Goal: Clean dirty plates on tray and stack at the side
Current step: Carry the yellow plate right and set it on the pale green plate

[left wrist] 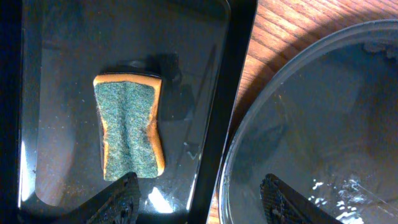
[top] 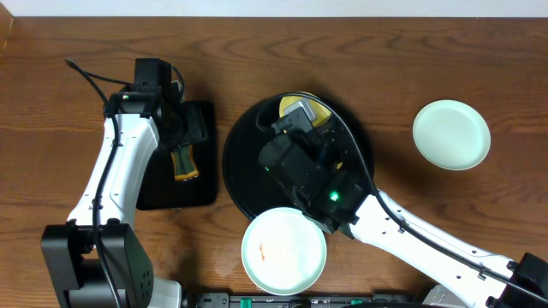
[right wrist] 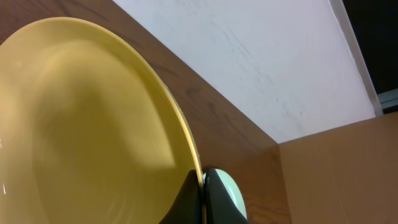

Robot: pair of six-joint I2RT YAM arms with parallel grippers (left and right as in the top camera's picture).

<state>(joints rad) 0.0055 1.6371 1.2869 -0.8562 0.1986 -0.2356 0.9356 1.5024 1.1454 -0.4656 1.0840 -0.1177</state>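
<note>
My right gripper (top: 300, 118) is shut on the rim of the pale yellow plate (top: 318, 111) and holds it tilted over the back of the round black tray (top: 244, 175). In the right wrist view the jaws (right wrist: 203, 186) pinch the yellow plate's (right wrist: 81, 124) edge. A pale plate with an orange smear (top: 284, 250) lies at the tray's front rim. A mint plate (top: 451, 134) lies on the bare wood at the right and also shows in the right wrist view (right wrist: 233, 194). My left gripper (left wrist: 202, 202) is open above the sponge's tray.
A green and orange sponge (left wrist: 129, 127) lies in the rectangular black tray (left wrist: 233, 93), left of the round tray (left wrist: 323, 124); the overhead view shows the sponge (top: 184, 164) too. A wall and a cardboard-brown panel stand beyond the table's far edge.
</note>
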